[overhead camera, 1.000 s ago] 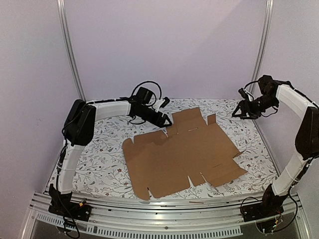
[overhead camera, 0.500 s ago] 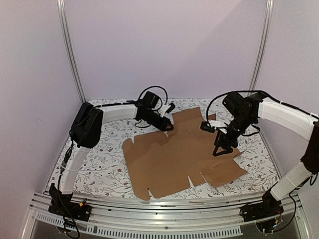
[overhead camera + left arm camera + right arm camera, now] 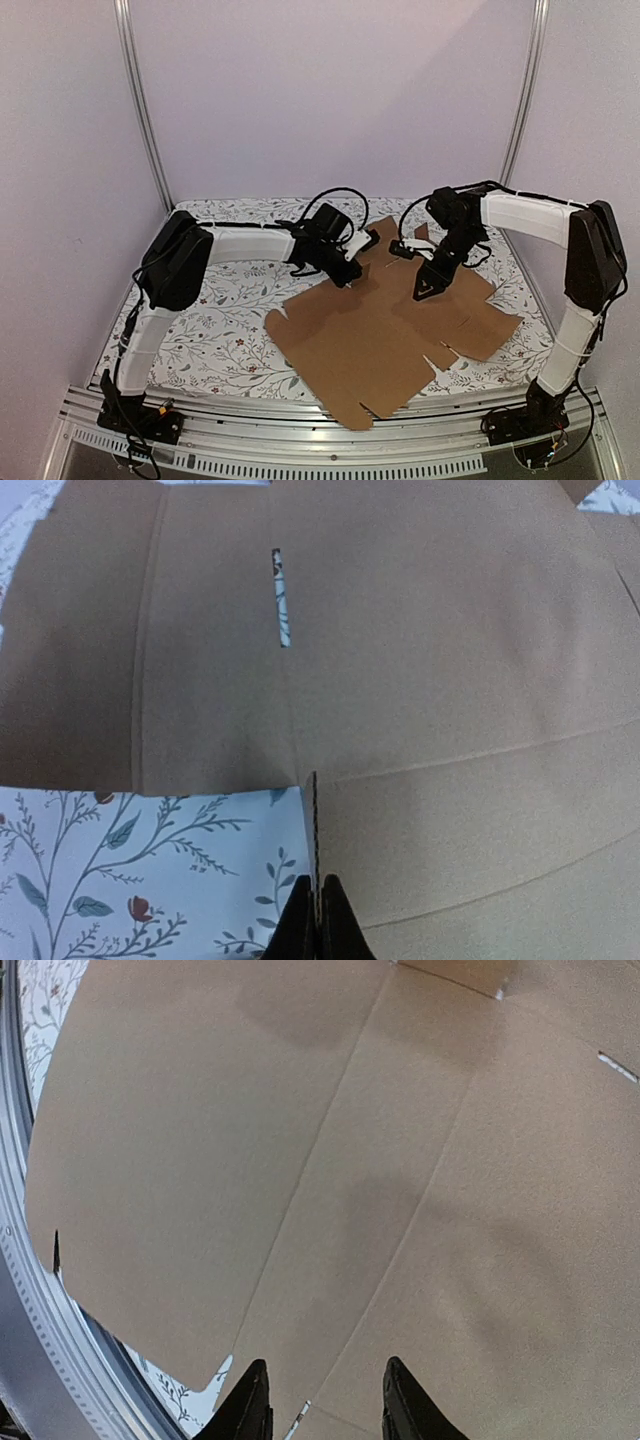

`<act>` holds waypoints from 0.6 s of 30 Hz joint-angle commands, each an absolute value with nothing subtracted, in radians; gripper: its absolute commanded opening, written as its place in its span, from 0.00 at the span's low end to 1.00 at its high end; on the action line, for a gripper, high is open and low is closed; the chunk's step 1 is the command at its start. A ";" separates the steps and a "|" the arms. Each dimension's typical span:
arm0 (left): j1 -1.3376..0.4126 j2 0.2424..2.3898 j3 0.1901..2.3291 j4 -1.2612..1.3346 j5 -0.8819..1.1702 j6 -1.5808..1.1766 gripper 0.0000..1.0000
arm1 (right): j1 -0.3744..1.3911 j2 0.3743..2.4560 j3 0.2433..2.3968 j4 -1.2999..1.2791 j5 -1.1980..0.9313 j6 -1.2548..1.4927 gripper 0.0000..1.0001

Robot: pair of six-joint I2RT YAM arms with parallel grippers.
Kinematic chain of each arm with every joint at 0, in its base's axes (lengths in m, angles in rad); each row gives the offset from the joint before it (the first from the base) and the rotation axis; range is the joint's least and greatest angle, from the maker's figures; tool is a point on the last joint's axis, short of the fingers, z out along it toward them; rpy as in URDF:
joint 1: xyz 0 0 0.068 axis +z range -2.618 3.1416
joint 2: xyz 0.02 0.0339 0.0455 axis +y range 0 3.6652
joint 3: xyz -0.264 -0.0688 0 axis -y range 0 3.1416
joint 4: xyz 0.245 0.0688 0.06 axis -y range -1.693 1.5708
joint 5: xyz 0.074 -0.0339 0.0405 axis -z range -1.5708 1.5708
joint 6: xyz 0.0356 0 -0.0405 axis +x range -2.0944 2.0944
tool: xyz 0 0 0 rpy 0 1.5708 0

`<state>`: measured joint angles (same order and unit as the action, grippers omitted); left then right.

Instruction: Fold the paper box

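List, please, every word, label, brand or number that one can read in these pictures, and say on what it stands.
None. The paper box is plain brown cardboard without any print, and the tablecloth shows only a pattern of twigs and small flowers. No readable text or sign appears in any view.

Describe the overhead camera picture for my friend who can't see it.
A flat, unfolded brown cardboard sheet, the paper box, lies on a flower-patterned table. The left claw is shut on the sheet's far edge. The right claw points down over the sheet, open.
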<state>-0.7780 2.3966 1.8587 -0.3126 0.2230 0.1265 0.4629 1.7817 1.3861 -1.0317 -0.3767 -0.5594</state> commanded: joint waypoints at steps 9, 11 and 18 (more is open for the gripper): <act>-0.977 2.368 1.757 -0.265 -0.191 0.314 0.00 | 0.309 2.008 1.487 -1.005 -0.437 -0.336 0.32; -0.995 2.375 1.761 -0.264 -0.223 0.334 0.02 | 0.308 2.043 1.496 -1.011 -0.427 -0.328 0.30; -0.987 2.234 1.698 -0.262 -0.090 0.305 0.43 | 0.308 2.119 1.498 -1.015 -0.444 -0.314 0.25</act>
<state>-0.9958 2.3463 1.7504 -0.2459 -0.1761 0.3172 0.3061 2.0792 1.4807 -1.0126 -0.4377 -0.3367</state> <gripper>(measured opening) 0.351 0.259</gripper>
